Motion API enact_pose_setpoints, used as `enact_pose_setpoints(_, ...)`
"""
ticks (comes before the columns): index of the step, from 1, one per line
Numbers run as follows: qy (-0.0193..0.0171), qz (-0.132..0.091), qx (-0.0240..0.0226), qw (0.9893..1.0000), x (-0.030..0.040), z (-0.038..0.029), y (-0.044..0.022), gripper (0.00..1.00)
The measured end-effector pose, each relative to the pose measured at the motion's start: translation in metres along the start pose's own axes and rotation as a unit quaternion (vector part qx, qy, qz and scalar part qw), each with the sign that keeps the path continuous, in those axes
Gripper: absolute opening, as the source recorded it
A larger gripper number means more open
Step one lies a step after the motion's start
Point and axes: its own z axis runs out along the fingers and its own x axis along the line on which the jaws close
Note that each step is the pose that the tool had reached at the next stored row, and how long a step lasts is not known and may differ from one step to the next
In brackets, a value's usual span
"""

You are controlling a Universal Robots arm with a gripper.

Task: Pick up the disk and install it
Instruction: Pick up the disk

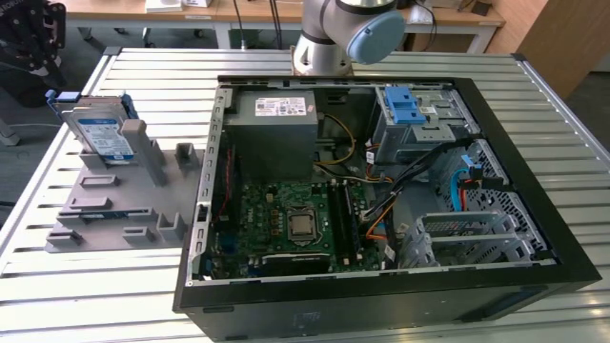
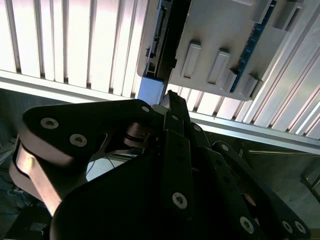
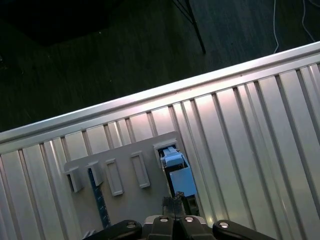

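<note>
zero steps done | disk (image 1: 100, 134) upright in grey rack (image 1: 105, 214), outside computer case (image 1: 381, 304) | gripper (image 3: 175, 202) hovers near it, fingers pinched together, empty | pickup and install both left

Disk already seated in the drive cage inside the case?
No, the disk stands upright in the grey holder, outside the computer case, at the exterior view's left.

The picture edge cuts off the arm (image 1: 338, 32) in the exterior view. The grey holder (image 1: 124, 196) hides the lower part of the disk (image 1: 103, 136) there.
</note>
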Motion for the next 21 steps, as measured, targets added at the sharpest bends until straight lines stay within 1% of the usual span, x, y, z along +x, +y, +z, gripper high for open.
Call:
enact_pose_setpoints(15,0.0002,-0.005,0.0000,1.0000,0.0000,0.0000,0.0000,0.11)
enact_pose_setpoints(21,0.0003,-0.010,0.0000,1.0000,0.0000,0.0000,0.0000,0.11)
